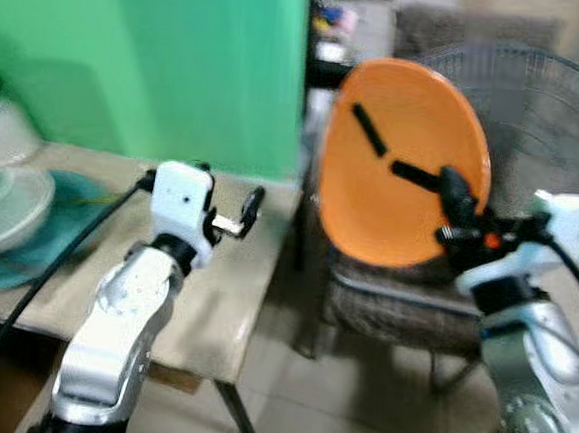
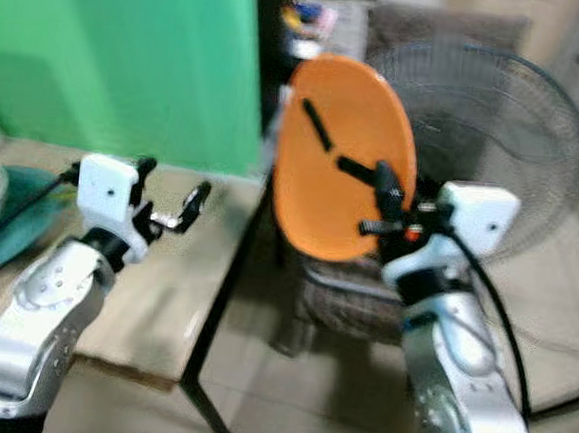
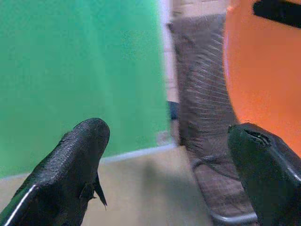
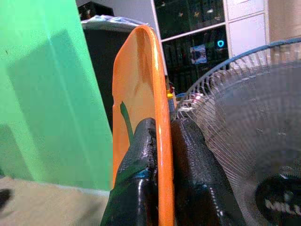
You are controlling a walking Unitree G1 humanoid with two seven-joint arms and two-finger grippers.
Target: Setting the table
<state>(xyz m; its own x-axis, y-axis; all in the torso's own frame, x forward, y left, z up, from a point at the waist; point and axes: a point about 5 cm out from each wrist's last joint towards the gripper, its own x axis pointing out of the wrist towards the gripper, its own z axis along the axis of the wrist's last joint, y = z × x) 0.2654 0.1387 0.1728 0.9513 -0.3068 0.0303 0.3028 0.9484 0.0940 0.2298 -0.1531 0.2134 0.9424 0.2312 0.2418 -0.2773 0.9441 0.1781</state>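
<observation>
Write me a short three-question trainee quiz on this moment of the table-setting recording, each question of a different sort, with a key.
1. True or false: the right hand is shut on the rim of the orange plate, holding it on edge in the air.
2. Multiple choice: the left hand is (A) shut on a bowl, (B) open and holding nothing above the table, (C) gripping the plate.
3. Fill in: right behind the plate stands a grey electric ____.

Key: 1 true; 2 B; 3 fan.
</observation>
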